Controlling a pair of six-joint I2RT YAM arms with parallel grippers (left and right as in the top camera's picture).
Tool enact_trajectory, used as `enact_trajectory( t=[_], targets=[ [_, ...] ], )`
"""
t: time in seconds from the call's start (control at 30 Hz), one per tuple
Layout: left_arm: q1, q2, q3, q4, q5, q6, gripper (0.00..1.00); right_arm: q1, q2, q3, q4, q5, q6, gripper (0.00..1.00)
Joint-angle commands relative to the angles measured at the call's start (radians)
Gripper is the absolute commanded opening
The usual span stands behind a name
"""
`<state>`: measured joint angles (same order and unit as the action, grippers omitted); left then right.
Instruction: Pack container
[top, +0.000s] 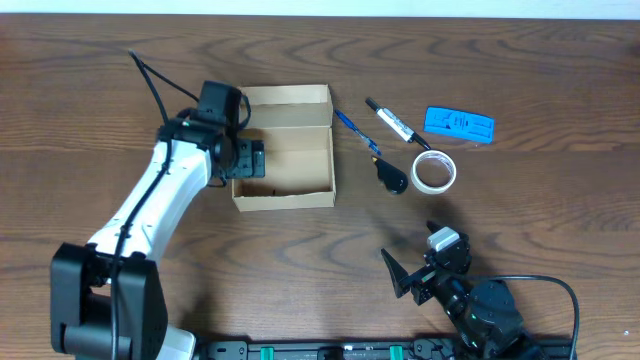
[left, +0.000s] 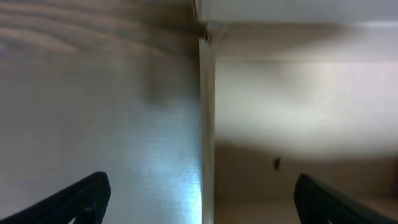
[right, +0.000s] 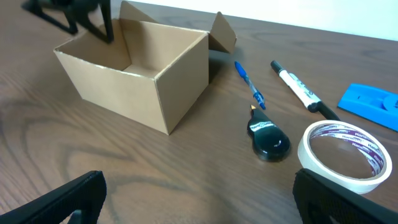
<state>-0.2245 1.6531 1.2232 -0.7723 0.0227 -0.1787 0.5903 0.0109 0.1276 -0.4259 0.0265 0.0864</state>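
From overhead, the box (top: 290, 150) sits open, left of centre on the surface (top: 150, 60), with the left tool (top: 245, 158) at its left wall. A pen (top: 357, 132), marker (top: 397, 124), tape (top: 434, 171) and a black object (top: 392, 178) lie loose to its right, and the right tool (top: 418, 265) waits near the front edge. In the left wrist view, that tool's jaws are apart and straddle the wall (left: 207, 124), one finger inside and one outside. Moving off sideways could catch the wall and drag or tip the box. In the right wrist view, its jaws are also apart and empty; a low reach could knock the tape away.
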Motion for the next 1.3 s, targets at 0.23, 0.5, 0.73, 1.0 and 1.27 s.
enact_trajectory(
  t=[0.23, 0.5, 0.73, 1.0, 1.27],
  targets=[
    [0.001, -0.236, 0.14, -0.226, 0.082, 0.132, 0.95, -0.009, -0.005, -0.005, 0.001, 0.007, -0.013, 0.99],
    [0.001, -0.443, 0.14, -0.376, 0.192, 0.269, 0.95, -0.009, -0.005, -0.005, 0.001, 0.007, -0.013, 0.99],
    [0.002, -0.603, 0.14, -0.557, 0.192, 0.269, 0.95, -0.009, -0.005, -0.005, 0.001, 0.007, -0.013, 0.99],
    [0.001, -0.698, 0.14, -0.644, 0.246, 0.314, 0.95, -0.009, -0.005, -0.005, 0.001, 0.007, -0.013, 0.99],
    [0.002, -0.713, 0.14, -0.668, 0.233, 0.306, 0.95, -0.009, -0.005, -0.005, 0.001, 0.007, -0.013, 0.99]
  ],
)
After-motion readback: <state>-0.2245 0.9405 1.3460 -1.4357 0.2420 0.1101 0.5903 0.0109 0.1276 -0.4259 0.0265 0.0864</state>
